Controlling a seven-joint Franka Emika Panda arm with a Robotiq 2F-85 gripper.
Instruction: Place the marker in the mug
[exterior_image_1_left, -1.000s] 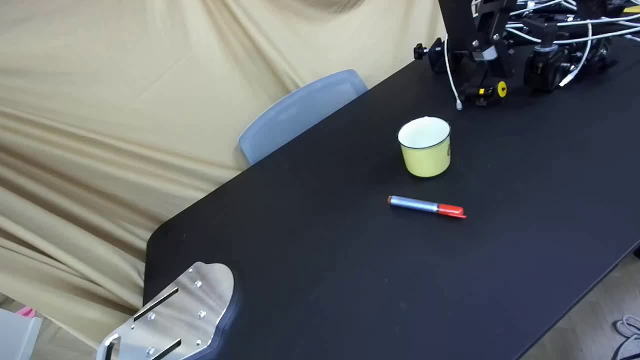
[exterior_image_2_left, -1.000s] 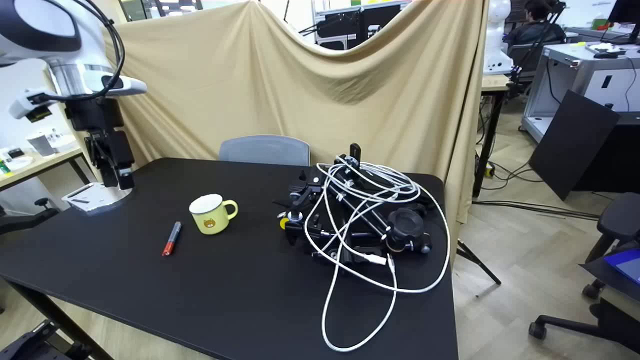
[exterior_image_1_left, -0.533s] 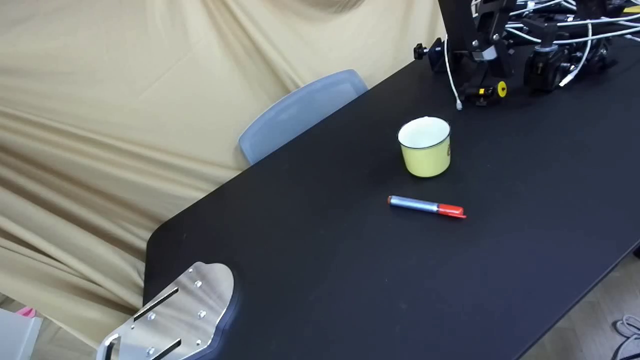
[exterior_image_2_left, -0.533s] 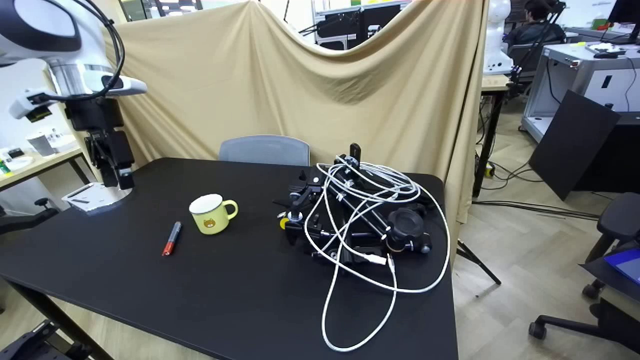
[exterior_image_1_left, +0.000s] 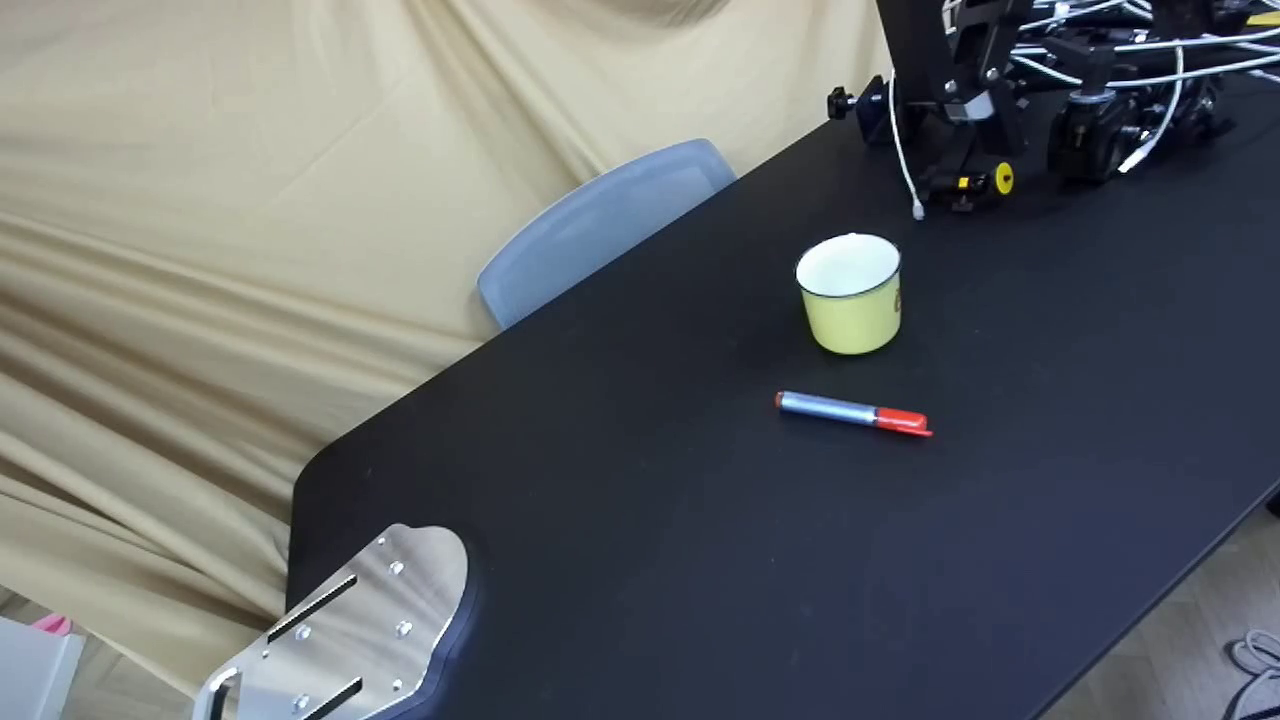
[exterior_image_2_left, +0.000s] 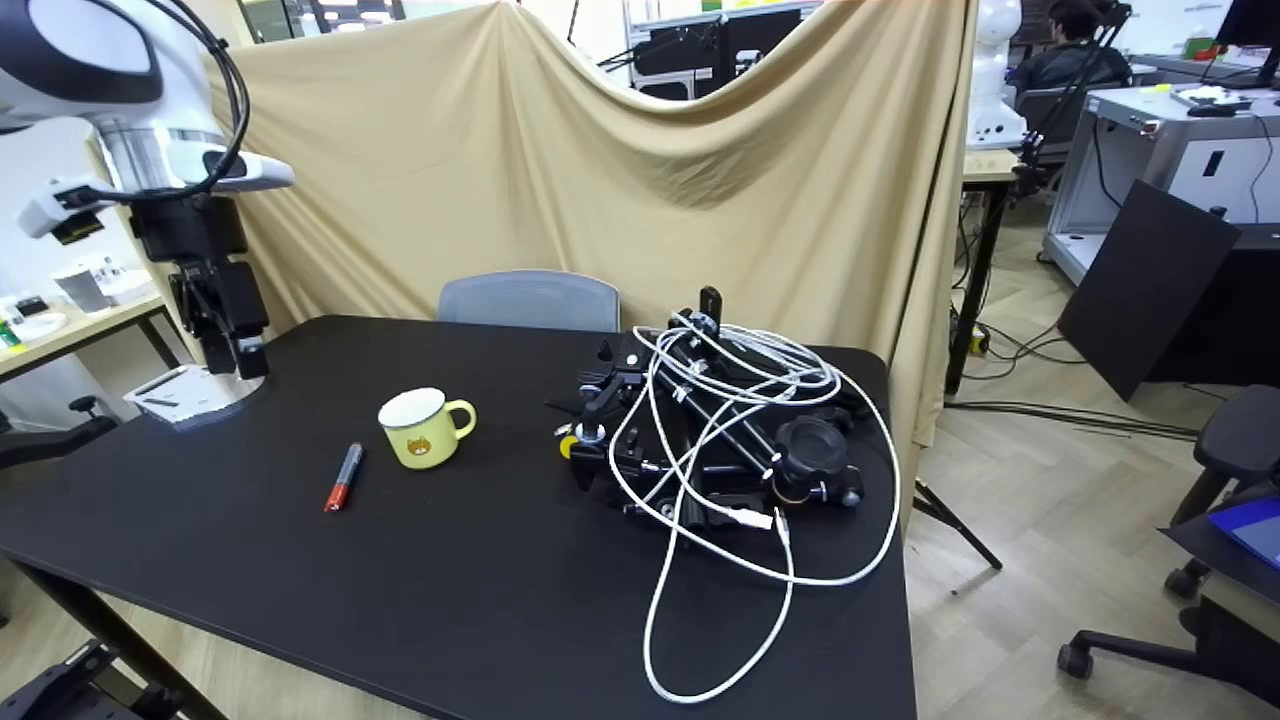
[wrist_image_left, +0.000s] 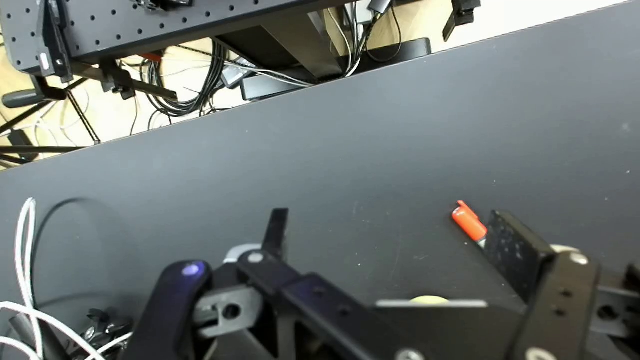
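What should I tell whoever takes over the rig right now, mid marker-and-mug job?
The gripper is open, holding nothing, raised above the black table.
The marker lies on the table near the mug, not touching it; the mug stands upright.
Done: no part of the placing; the marker is not picked up.
Left: grasp the marker, lift it, put it in the mug.

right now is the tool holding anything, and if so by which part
Nothing is held: the tool is open, and the marker lies on the table, away from it.
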